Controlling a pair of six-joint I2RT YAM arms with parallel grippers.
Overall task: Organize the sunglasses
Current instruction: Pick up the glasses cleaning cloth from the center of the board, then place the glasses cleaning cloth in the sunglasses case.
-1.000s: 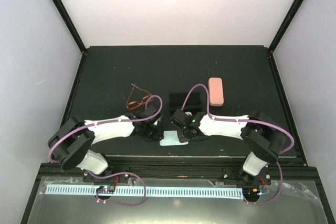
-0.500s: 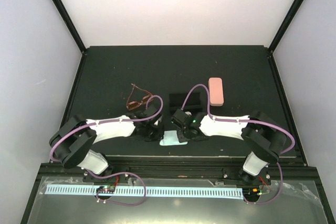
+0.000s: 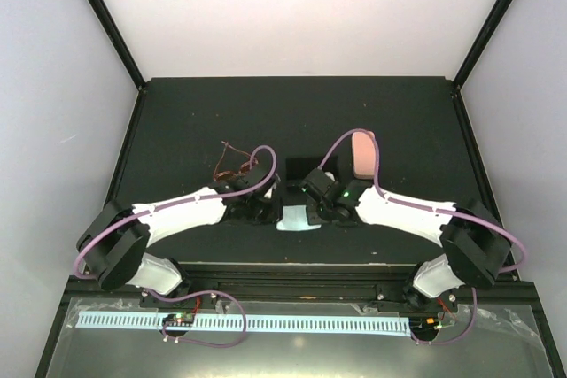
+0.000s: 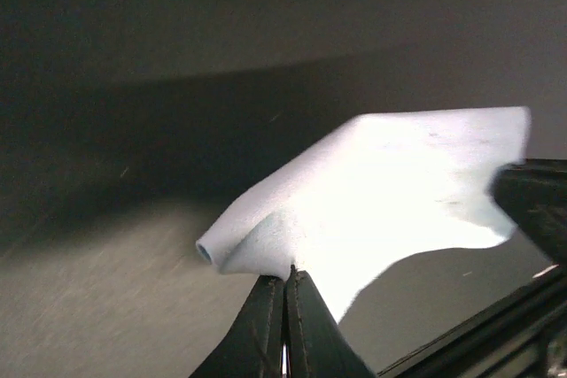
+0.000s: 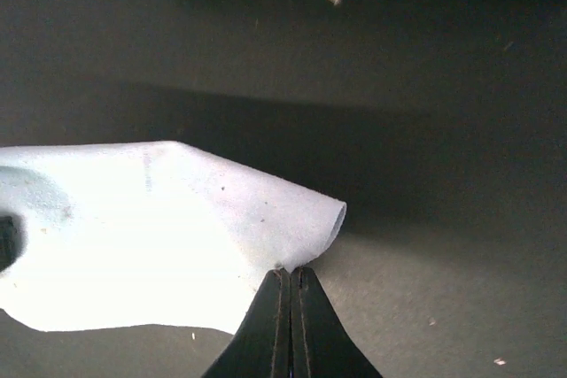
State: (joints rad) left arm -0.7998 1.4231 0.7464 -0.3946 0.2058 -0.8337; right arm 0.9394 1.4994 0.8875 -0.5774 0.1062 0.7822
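Observation:
The amber-brown sunglasses (image 3: 232, 164) lie on the dark mat left of centre, partly behind the left arm's cable. My left gripper (image 3: 276, 211) is shut on the left corner of the pale blue cloth (image 3: 297, 216); in the left wrist view the gripper (image 4: 287, 279) pinches the cloth (image 4: 390, 192), which hangs lifted off the mat. My right gripper (image 3: 312, 210) is shut on the cloth's right corner; in the right wrist view the gripper (image 5: 289, 273) pinches the cloth (image 5: 159, 236). The cloth is stretched between them.
A pink oblong case (image 3: 363, 153) lies right of centre. A black case (image 3: 301, 168) sits just behind the two grippers. The mat's front edge (image 3: 301, 265) runs close below the cloth.
Both grippers moved away from the front edge toward the mat's middle, carrying the cloth with them. The cloth now sits closer to the black case. The amber sunglasses have not moved.

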